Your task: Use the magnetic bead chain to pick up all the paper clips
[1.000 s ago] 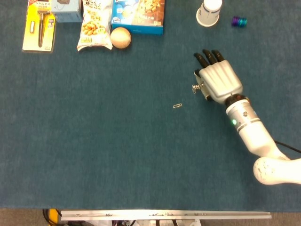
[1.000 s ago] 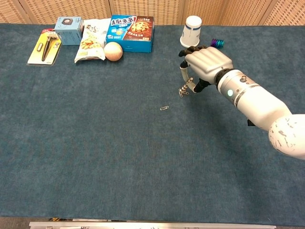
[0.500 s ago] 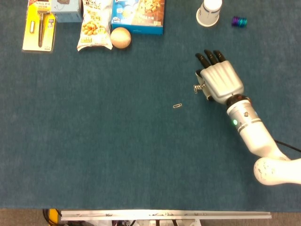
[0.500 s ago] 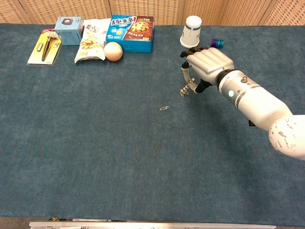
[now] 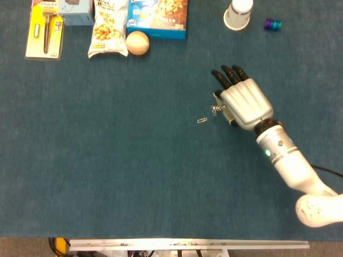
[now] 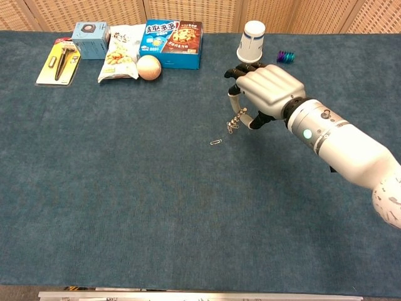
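One small silver paper clip (image 5: 202, 120) (image 6: 216, 142) lies alone on the blue cloth near the middle. My right hand (image 5: 242, 100) (image 6: 266, 91) hovers just right of it, palm down, pinching the short magnetic bead chain (image 5: 216, 109) (image 6: 234, 120). The chain hangs from under the hand with what look like clips bunched at its lower end, a short way right of the loose clip and apart from it. My left hand shows in neither view.
Along the far edge stand a razor pack (image 5: 45, 29), a small blue box (image 6: 90, 31), a snack bag (image 5: 109, 27), a tan ball (image 5: 138, 43) and a cookie box (image 5: 159, 17). A white paper cup (image 5: 237, 14) and a purple-green spring toy (image 5: 272, 24) are far right.
My right hand has moved left and slightly toward the near edge, carrying the chain closer to the loose paper clip. The clip has not moved.
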Tool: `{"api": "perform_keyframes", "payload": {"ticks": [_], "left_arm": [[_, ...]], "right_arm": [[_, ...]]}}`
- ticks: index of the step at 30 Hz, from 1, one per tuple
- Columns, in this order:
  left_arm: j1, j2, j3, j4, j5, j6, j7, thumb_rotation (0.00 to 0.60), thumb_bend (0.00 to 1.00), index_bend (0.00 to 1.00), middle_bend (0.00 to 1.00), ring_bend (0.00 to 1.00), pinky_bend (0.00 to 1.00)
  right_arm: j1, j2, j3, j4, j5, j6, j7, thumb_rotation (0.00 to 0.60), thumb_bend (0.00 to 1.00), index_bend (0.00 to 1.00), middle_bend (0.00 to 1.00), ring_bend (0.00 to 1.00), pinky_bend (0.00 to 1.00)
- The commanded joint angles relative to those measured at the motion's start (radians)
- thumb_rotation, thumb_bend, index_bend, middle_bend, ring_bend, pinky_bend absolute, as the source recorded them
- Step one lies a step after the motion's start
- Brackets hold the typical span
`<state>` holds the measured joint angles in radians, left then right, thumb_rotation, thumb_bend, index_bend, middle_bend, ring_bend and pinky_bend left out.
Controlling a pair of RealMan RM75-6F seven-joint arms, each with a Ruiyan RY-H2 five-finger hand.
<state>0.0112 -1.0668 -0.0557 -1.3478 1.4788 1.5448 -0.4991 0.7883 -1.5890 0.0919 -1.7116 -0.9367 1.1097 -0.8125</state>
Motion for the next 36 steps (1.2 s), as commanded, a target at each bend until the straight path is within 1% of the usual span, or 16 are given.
{"api": "perform_keyframes", "payload": {"ticks": [1,9,16,28,36], "left_arm": [[0.001,0.0,-0.001,0.001,-0.001,0.002,-0.003,0.6,0.0,0.52,0.44,0.33,0.44],[0.004,0.002,-0.005,0.003,-0.012,-0.003,-0.012,0.6,0.0,0.52,0.44,0.33,0.44],[0.006,0.003,-0.01,0.012,-0.023,-0.007,-0.033,0.6,0.0,0.52,0.44,0.33,0.44],[0.01,0.003,-0.013,0.028,-0.028,-0.011,-0.062,0.6,0.0,0.53,0.44,0.33,0.44],[0.012,0.003,-0.013,0.029,-0.025,-0.008,-0.065,0.6,0.0,0.53,0.44,0.33,0.44]], "right_arm": [[-0.002,0.0,-0.012,-0.013,-0.015,0.006,-0.007,0.6,0.38,0.58,0.12,0.0,0.1],[0.005,-0.025,-0.025,-0.011,-0.019,-0.005,-0.023,0.6,0.38,0.58,0.12,0.0,0.1],[0.017,-0.046,-0.017,0.006,-0.003,-0.015,-0.037,0.6,0.38,0.58,0.12,0.0,0.1],[0.044,-0.086,-0.004,0.068,0.058,-0.049,-0.051,0.6,0.38,0.58,0.12,0.0,0.1],[0.051,-0.093,-0.001,0.076,0.066,-0.048,-0.047,0.6,0.38,0.58,0.12,0.0,0.1]]}}
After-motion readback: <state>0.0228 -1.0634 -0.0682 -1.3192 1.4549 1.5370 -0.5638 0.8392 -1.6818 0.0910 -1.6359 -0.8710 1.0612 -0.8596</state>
